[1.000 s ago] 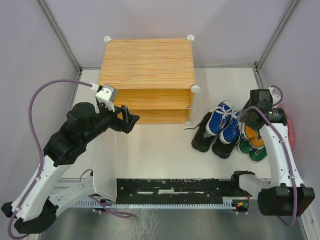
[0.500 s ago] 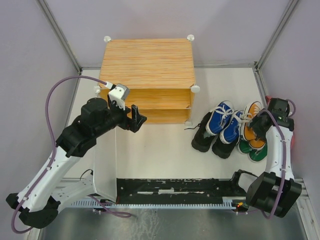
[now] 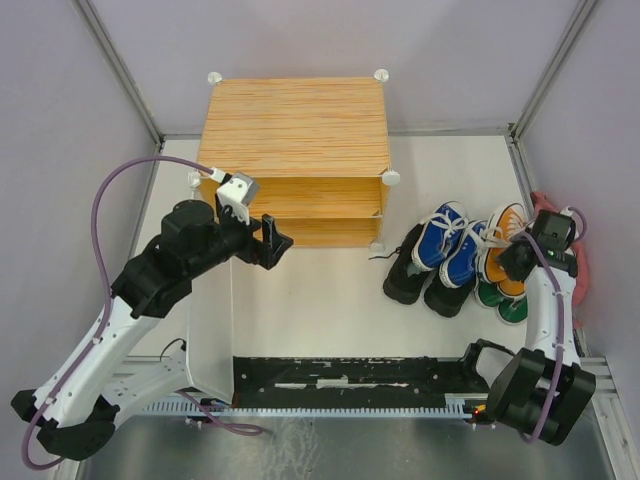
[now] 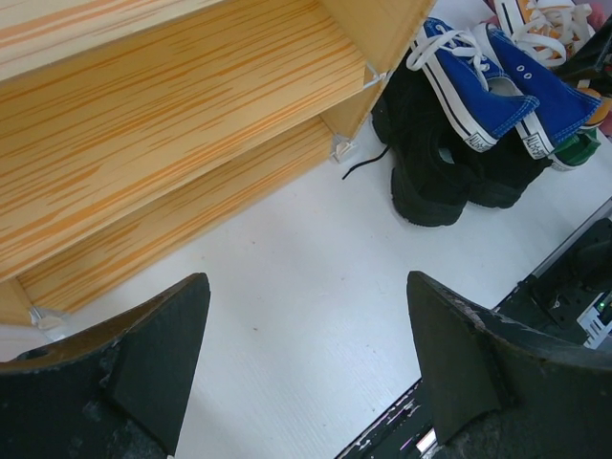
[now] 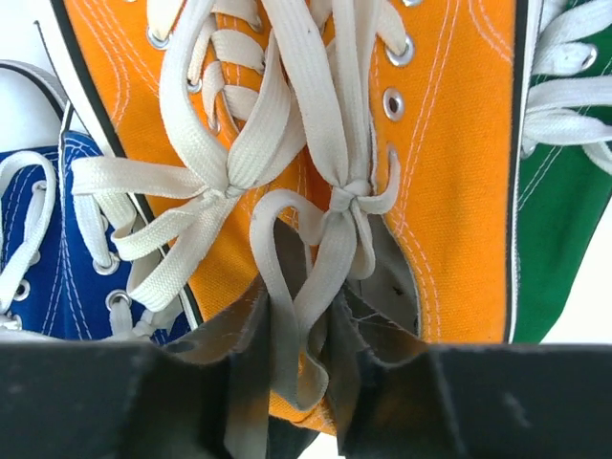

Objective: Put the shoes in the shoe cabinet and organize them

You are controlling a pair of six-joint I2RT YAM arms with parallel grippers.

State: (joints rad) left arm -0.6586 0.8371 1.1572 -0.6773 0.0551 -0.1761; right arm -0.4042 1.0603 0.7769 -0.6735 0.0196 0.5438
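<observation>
Your right gripper sits right over the orange shoes, fingers near together around their laces; you cannot tell if it pinches. Your left gripper is wide apart, the shoe cabinet just ahead.

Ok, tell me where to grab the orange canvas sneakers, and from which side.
Likely the touching inner collar walls of the orange canvas sneakers, from above at the heel end: they lie side by side, openings up, so one finger of the right claw fits into each; tied white laces clutter the front.
</observation>
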